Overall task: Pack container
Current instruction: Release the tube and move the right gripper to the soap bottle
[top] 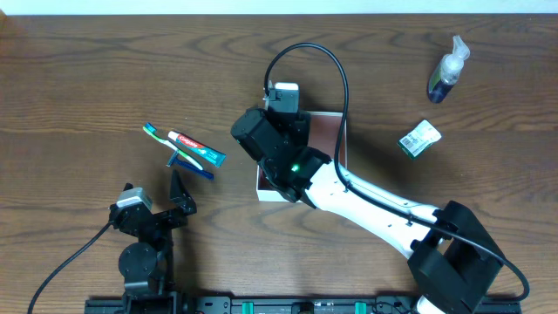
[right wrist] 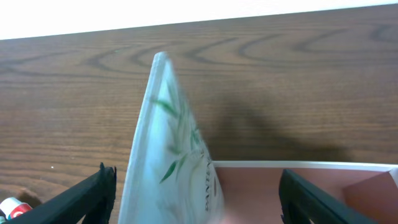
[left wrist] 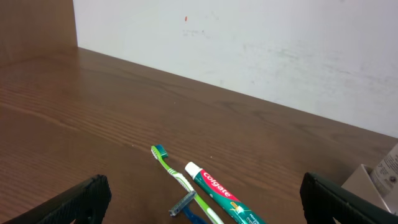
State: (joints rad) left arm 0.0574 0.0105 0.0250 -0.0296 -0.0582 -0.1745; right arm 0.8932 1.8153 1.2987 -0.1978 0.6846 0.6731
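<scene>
Container [top: 326, 131]: thin white walls, pink-brown inside | left gripper [left wrist: 204, 182] apart | right gripper [right wrist: 197, 173] apart

Six toiletries, one of each kind:
- 1 toothbrush [top: 157, 133], green and white
- 1 toothpaste tube [top: 197, 148]
- 1 razor [top: 193, 168], blue handle
- 1 pump bottle [top: 446, 70], clear with dark liquid
- 1 small green-and-white packet [top: 420, 139]
- 1 white pouch [right wrist: 177, 168] with leaf print, visible in both wrist views

1 container [top: 329, 131].
2 arms: left arm [top: 144, 257], right arm [top: 375, 205].
2 grippers, one per arm: left gripper [left wrist: 205, 182], right gripper [right wrist: 198, 174].
1 wooden surface [top: 78, 87].
</scene>
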